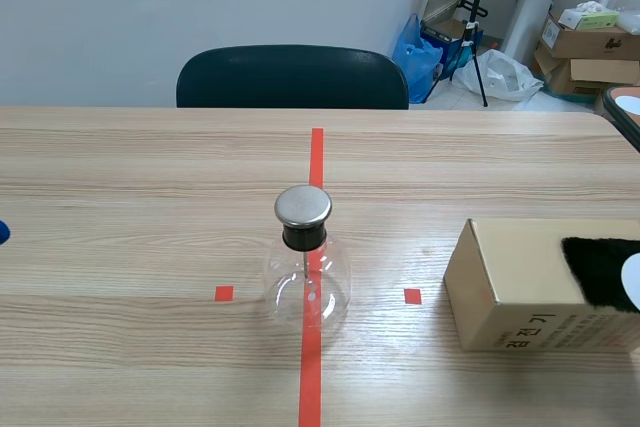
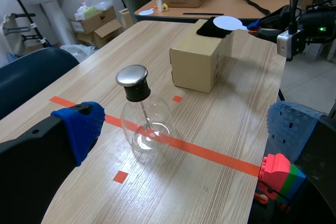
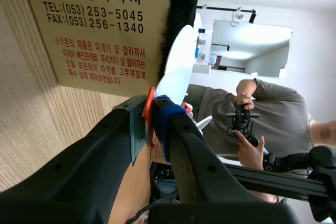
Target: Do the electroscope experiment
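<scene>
The left jaws gape; the right jaws pinch a white disc (image 3: 178, 61).

A dark chair (image 1: 292, 77) is set behind the far edge of the wooden desk (image 1: 120, 207). Beyond it, a blue bag (image 1: 415, 47), a black stand (image 1: 480, 7), a white pedestal sink (image 1: 532, 7) and stacked cardboard boxes (image 1: 590, 47) are seen. Red, green and blue toy bricks (image 2: 281, 174) are seen off the desk's edge. A person in a grey shirt (image 3: 268, 114) is seen holding a dark device (image 3: 241, 119).
</scene>
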Robot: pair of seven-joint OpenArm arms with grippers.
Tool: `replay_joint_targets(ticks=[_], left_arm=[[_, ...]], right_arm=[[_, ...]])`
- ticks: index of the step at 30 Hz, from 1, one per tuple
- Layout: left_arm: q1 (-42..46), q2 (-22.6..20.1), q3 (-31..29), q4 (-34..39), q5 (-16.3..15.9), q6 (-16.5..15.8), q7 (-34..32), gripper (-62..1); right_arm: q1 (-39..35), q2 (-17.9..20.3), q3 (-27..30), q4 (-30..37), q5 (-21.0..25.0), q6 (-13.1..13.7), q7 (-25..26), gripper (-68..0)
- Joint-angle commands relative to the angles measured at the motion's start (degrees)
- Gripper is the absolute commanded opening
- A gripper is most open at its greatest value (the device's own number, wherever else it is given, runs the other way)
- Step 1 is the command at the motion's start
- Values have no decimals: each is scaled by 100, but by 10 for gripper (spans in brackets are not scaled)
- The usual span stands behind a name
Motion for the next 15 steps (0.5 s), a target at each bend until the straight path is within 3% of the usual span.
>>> replay_joint_targets(ticks=[1,9,15], left_arm=[[0,31,-48,44,-83,-9,-79,14],[0,31,-48,44,-83,-9,-79,14],[0,31,-48,44,-83,-9,-79,14]], right_arm=[[17,44,50,55,15,-306,0,-664],[0,46,48,133,-42,-306,-13,-664],[-162,46,48,605,-39,-306,-138,-664]])
